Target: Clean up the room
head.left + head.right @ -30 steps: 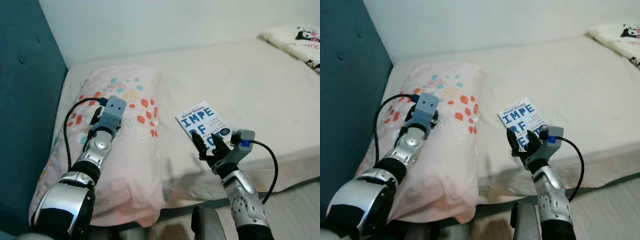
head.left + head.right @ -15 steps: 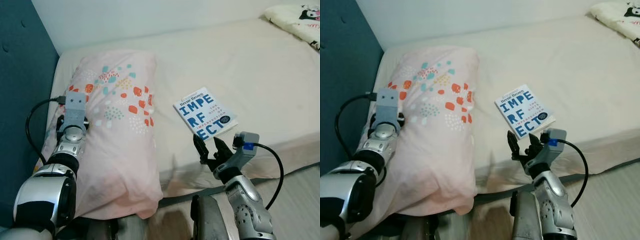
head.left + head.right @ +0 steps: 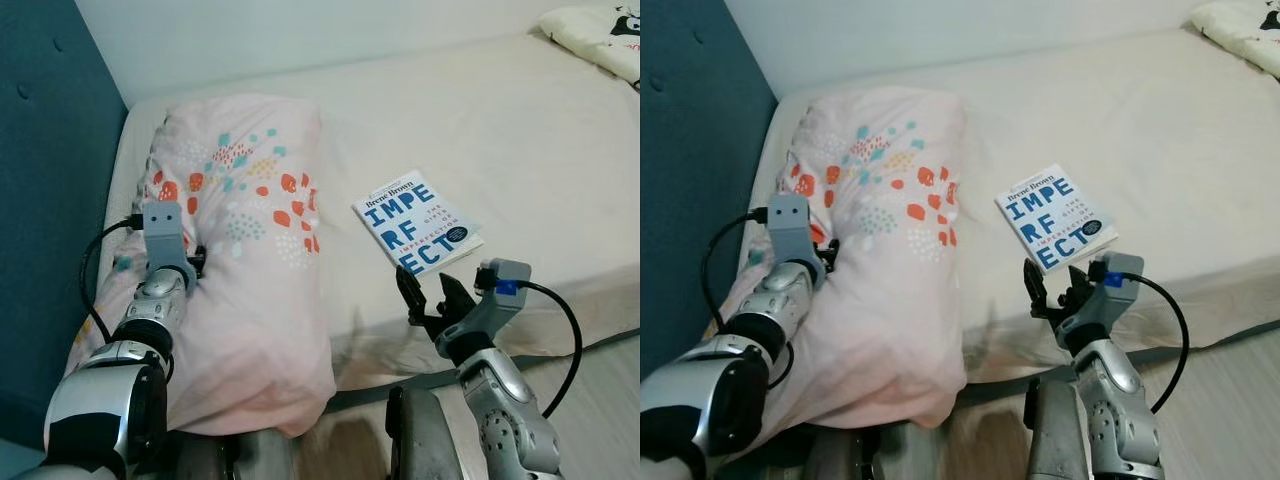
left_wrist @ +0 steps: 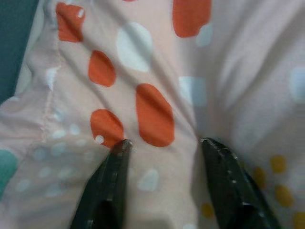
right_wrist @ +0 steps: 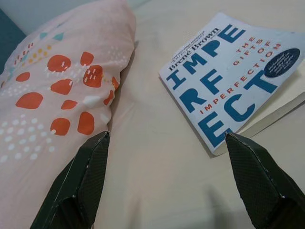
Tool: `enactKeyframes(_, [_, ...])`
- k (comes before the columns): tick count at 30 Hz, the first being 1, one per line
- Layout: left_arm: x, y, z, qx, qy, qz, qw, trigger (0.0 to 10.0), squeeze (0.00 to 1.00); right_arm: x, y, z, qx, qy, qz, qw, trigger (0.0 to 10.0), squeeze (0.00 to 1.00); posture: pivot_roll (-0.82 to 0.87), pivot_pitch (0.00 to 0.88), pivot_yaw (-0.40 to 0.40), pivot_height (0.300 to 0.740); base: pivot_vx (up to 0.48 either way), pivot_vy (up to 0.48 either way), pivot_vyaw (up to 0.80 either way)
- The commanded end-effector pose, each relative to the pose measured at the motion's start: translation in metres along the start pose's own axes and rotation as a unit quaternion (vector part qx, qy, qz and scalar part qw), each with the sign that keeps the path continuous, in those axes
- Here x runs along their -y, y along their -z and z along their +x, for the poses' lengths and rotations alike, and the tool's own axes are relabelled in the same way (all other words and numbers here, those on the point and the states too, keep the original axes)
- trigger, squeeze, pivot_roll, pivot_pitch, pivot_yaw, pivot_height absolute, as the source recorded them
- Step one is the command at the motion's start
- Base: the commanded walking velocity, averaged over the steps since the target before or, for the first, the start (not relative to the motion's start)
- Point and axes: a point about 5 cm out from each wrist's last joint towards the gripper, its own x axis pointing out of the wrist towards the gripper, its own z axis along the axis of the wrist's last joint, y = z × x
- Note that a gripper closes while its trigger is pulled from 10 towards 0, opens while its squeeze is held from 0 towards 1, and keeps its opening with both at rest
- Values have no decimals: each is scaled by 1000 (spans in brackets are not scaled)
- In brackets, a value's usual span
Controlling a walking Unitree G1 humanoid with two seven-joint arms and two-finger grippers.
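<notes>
On the bed [image 3: 520, 120]: a cream sheet covers the mattress, which runs along a white wall; every place below is given relative to the bed.
Pillow [image 3: 250, 230]: pale pink with orange, teal, white and yellow spots, lying lengthwise at the head end of the bed, next to the dark teal headboard [image 3: 45, 200], its lower end bulging over the bed's near edge.
Book [image 3: 416, 222]: a white paperback with large blue letters on its cover, lying flat on the sheet near the bed's near edge, just beside the pillow but apart from it, turned at an angle.
Left gripper [image 4: 164, 157]: pressed into the pillow's headboard side about midway along its length; in the left wrist view its two black fingers [image 4: 107, 186] are spread, with a fold of spotted fabric bunched between them, both tips touching the cloth.
Right gripper [image 3: 432, 297]: hangs at the bed's near edge, just short of the book and not touching it; the right wrist view shows its fingers [image 5: 83, 179] wide apart, with bare sheet between them.
Far corner of the bed: a second cushion [image 3: 600, 30], cream with a dark printed figure, well apart from the book.
Floor [image 3: 600, 370]: pale boards beside the bed's near edge.
</notes>
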Motion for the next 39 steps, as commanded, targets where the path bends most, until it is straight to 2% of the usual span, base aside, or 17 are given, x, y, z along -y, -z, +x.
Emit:
enactKeyframes(1, [17,43,-7,-82,39,2,996,0,0,-2,1,-2,-6,0,7,1000,10000,0,-75,260,65,526,0,0,0])
enactKeyframes(7, [25,37,-6,-64,54,-18,996,0,0,-3,-2,-1,-3,2,5,1000,10000,0,-74,258,63,526,0,0,0])
enactKeyframes(12, [30,21,-3,-37,57,-47,997,0,0,-4,-4,1,-3,2,3,1000,10000,0,-65,248,61,526,0,0,0])
enactKeyframes(15, [34,5,0,-13,67,-76,995,0,0,-4,-5,4,-1,2,4,1000,10000,0,-56,239,62,526,0,0,0])
enactKeyframes(17, [38,-9,1,7,82,-118,990,0,0,-5,-5,6,-1,1,3,1000,10000,0,-53,229,63,526,0,0,0])
enactKeyframes(20, [39,-13,2,14,87,-132,987,0,0,-5,-5,7,-1,1,2,1000,10000,0,-53,229,63,526,0,0,0])
enactKeyframes(21, [42,-21,2,25,99,-153,983,0,0,-5,-6,8,0,0,3,1000,10000,0,-49,220,63,526,0,0,0])
enactKeyframes(23, [52,-38,1,54,158,-207,964,0,0,-5,-6,10,1,-1,1,1000,10000,0,-41,205,60,526,0,0,0])
enactKeyframes(26, [63,-49,-2,81,219,-242,942,0,0,-6,-7,12,1,-4,0,1000,10000,0,-39,199,60,526,0,0,0])
enactKeyframes(27, [63,-49,-2,81,219,-242,942,0,0,-6,-7,12,1,-4,0,1000,10000,0,-39,199,60,526,0,0,0])
enactKeyframes(28, [64,-51,-5,96,237,-256,932,0,0,-6,-7,14,1,-7,-1,1000,10000,0,-38,193,59,526,0,0,0])
enactKeyframes(31, [62,-57,-7,116,244,-275,923,0,0,-7,-8,15,3,-9,-1,1000,10000,0,-33,184,55,526,0,0,0])
enactKeyframes(32, [60,-66,-9,135,247,-293,914,0,0,-7,-8,17,3,-10,-2,1000,10000,0,-28,178,52,526,0,0,0])
enactKeyframes(35, [55,-81,-11,163,238,-294,911,0,0,-8,-9,19,4,-13,-2,1000,10000,0,-25,172,50,526,0,0,0])
enactKeyframes(37, [48,-102,-11,195,209,-275,918,0,0,-9,-9,21,5,-17,-3,1000,10000,0,-22,162,49,526,0,0,0])
enactKeyframes(38, [47,-112,-11,210,192,-242,927,0,0,-10,-10,23,6,-19,-4,1000,10000,0,-21,158,49,526,0,0,0])
enactKeyframes(39, [47,-112,-11,210,192,-242,927,0,0,-10,-10,23,6,-19,-4,1000,10000,0,-21,158,49,526,0,0,0])
